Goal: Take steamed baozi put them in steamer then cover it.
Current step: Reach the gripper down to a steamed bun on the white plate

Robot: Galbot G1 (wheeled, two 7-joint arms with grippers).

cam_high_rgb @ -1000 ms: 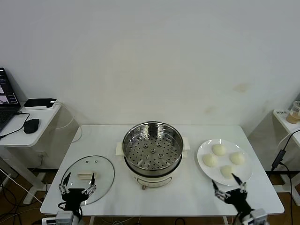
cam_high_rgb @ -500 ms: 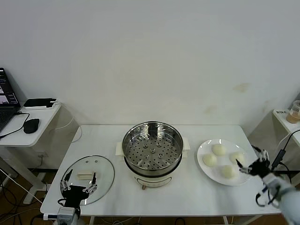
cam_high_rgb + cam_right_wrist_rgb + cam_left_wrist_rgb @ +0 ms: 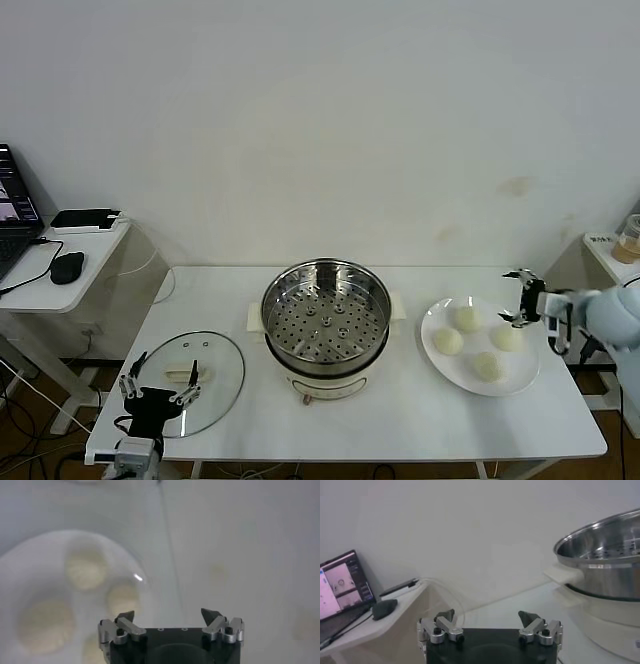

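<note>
Beside steamer (image 3: 325, 318), cover (image 3: 189, 380) flat, bar handle crosswise.

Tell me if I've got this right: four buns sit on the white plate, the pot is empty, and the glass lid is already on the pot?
Not quite. The glass lid lies flat on the table, left of the pot, as the head view shows. The four buns are on the plate, and the pot is empty.

A white table (image 3: 400, 420) is seen carrying the steamer (image 3: 326, 322) at its middle, the cover (image 3: 190, 382) laid flat at its left, and a white plate (image 3: 437, 366) at its right.
</note>
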